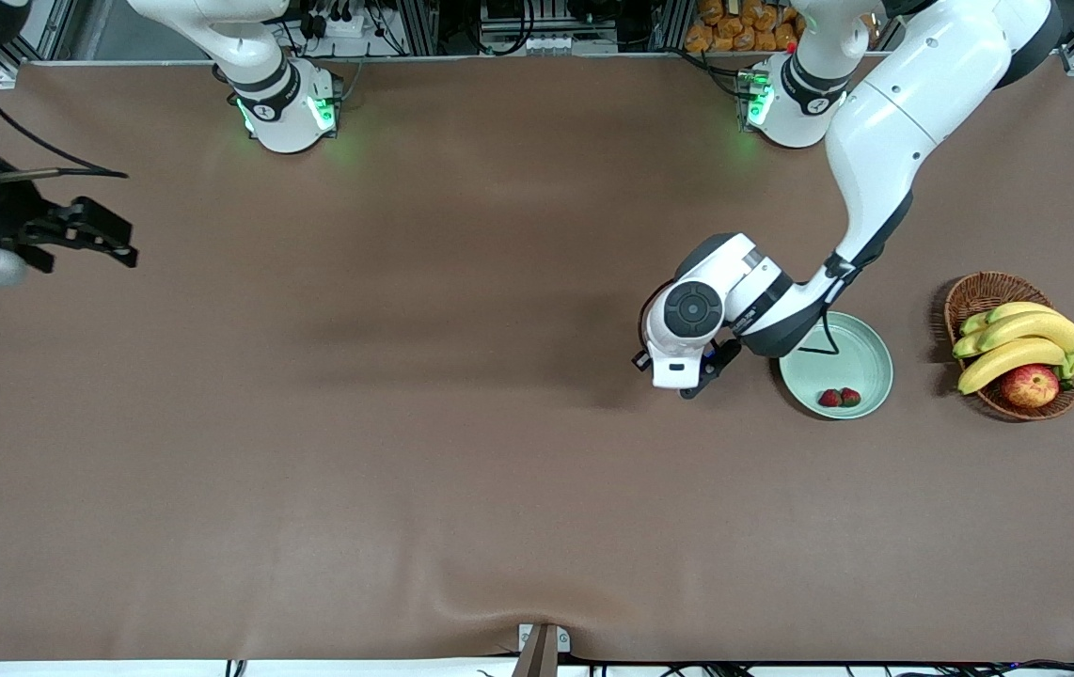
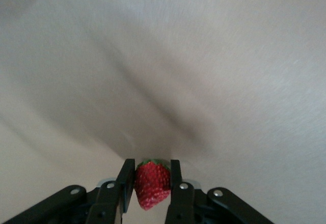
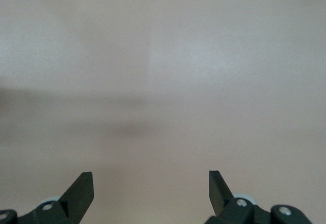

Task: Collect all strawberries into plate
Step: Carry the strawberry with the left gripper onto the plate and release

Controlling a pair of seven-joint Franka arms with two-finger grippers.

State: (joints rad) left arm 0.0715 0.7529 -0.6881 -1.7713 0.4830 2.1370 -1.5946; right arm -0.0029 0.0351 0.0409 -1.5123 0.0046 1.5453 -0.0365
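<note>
**Plate** (image 1: 866,343): round, pale mint-green, shallow, raised rim, glossy. Sits on the brown counter (image 1: 405,451) toward the left arm's end, just beside the wicker basket (image 1: 979,291). Serves as landmark for all entries below.

**Strawberries in plate** (image 1: 839,398): two, small, red with dark green tops, touching each other, lying at the plate's edge nearest the front camera.

**Third strawberry** (image 2: 151,184): held between the fingers (image 2: 126,180) of the left end effector (image 1: 702,369), red body pitted with seeds, green cap at the outer end. Its long axis runs along the fingers, cap pointing outward. In the front view the berry itself is hidden under the wrist.

**Left end effector**: narrowed onto the berry, fingers pressing its two sides. Over bare counter just beside the plate, off the rim on the side toward the right arm's end. Judgement: the plate lies a short way from the end effector toward the basket; carrying the berry across the rim and then releasing it appears to be all that remains of the task.

**Right end effector** (image 3: 151,193): fingers spread wide, empty. Well apart from the plate, over the counter at the right arm's end; this arm is moving. The left arm is plainly the nearer to the plate.

**Basket contents**: bananas (image 1: 1021,340) and a red-yellow apple (image 1: 1030,385); not part of the task.
</note>
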